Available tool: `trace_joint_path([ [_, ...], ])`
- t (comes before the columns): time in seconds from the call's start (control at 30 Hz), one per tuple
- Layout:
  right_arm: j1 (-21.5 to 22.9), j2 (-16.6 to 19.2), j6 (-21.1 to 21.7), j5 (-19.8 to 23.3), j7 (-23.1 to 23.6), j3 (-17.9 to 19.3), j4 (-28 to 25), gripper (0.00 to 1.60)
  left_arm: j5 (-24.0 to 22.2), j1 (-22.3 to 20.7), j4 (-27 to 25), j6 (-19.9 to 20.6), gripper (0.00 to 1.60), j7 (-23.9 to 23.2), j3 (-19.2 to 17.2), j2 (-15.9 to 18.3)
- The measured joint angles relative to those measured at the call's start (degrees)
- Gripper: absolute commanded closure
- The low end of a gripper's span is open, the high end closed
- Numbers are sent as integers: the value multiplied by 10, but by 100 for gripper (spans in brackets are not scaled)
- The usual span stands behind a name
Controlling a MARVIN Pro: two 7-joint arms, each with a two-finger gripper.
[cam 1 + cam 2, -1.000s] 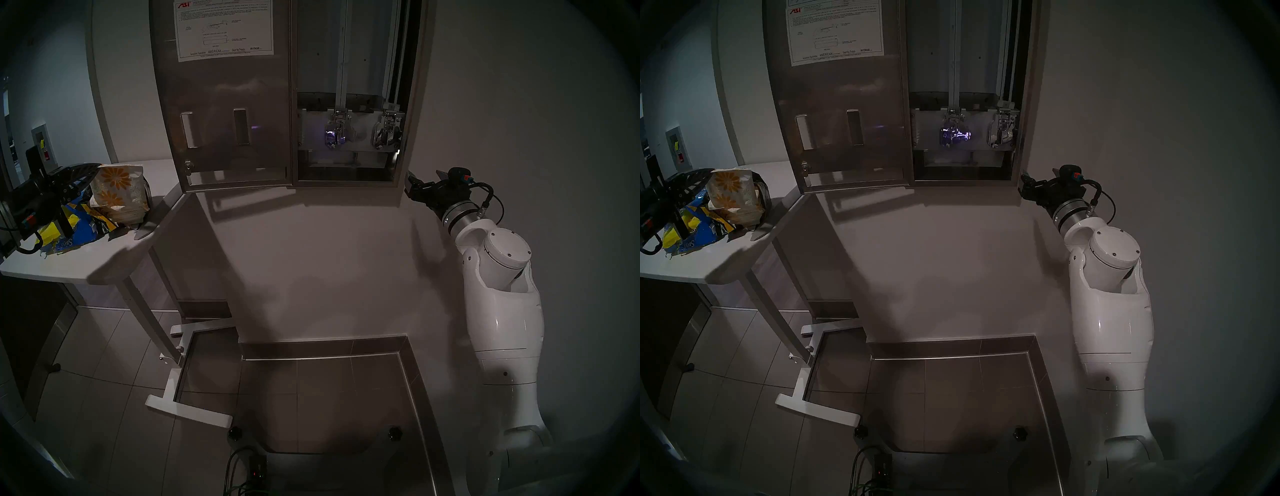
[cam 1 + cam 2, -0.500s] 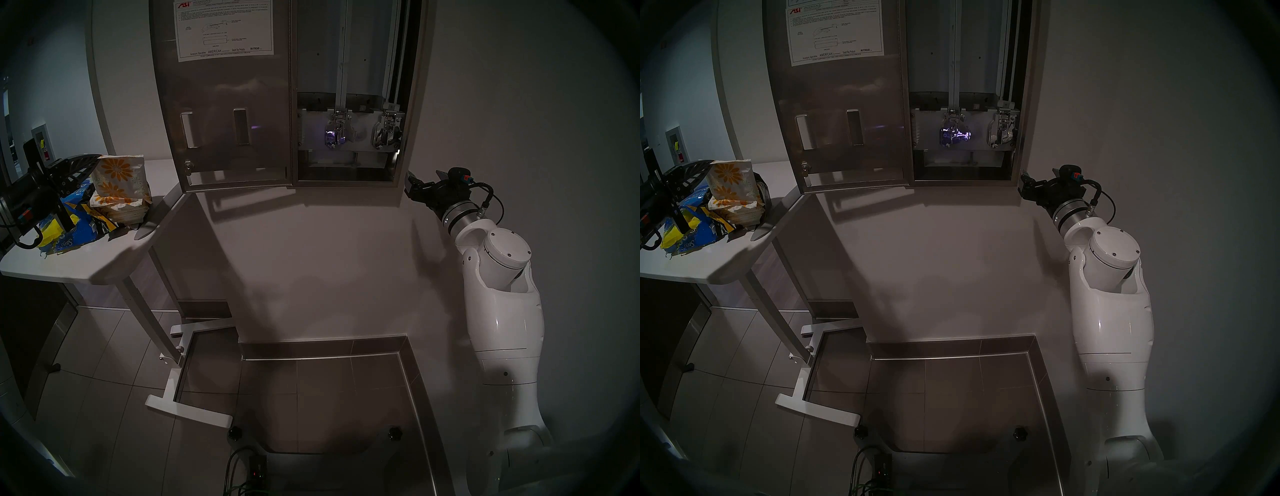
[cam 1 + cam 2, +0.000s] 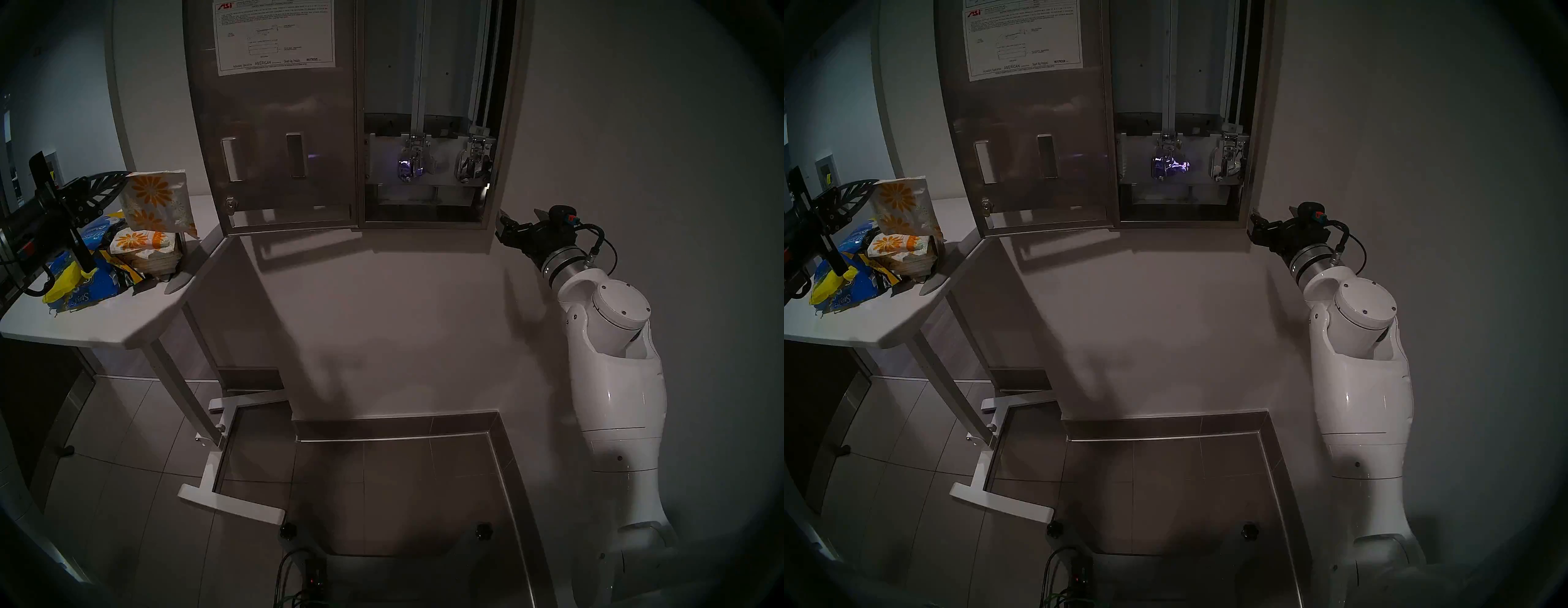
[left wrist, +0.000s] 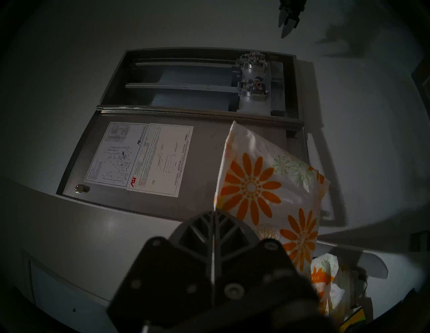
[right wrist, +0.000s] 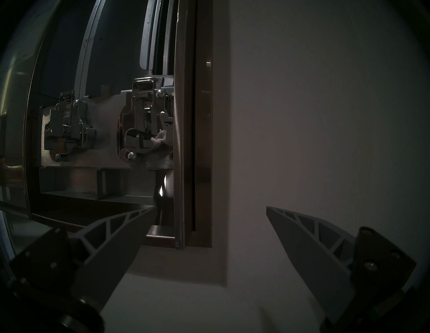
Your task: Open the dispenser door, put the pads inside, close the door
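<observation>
The left gripper is clamped flat on one edge of a flower-print pad — white wrapper, orange daisies — which hangs clear of the stack of pads left on the white table. In the head view the held pad sits at about ten o'clock, just left of the dispenser door, not touching it. Below the gripper, at nine o'clock, lies a torn blue-and-yellow bag beside the stack. The door stands swung wide, its instruction sheet facing out, and the dispenser at twelve o'clock shows bare chutes and two chrome lever mechanisms. The right gripper — at two o'clock in the head view — holds nothing, its fingers spread wide just off the dispenser's lower right corner, close to the wall.
</observation>
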Motion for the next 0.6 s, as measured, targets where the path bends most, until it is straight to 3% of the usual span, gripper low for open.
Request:
trace_joint_path([
  [0.6, 0, 2, 0, 2, -1, -1, 0, 0, -50, -1, -51, 78, 160, 1, 35, -22],
])
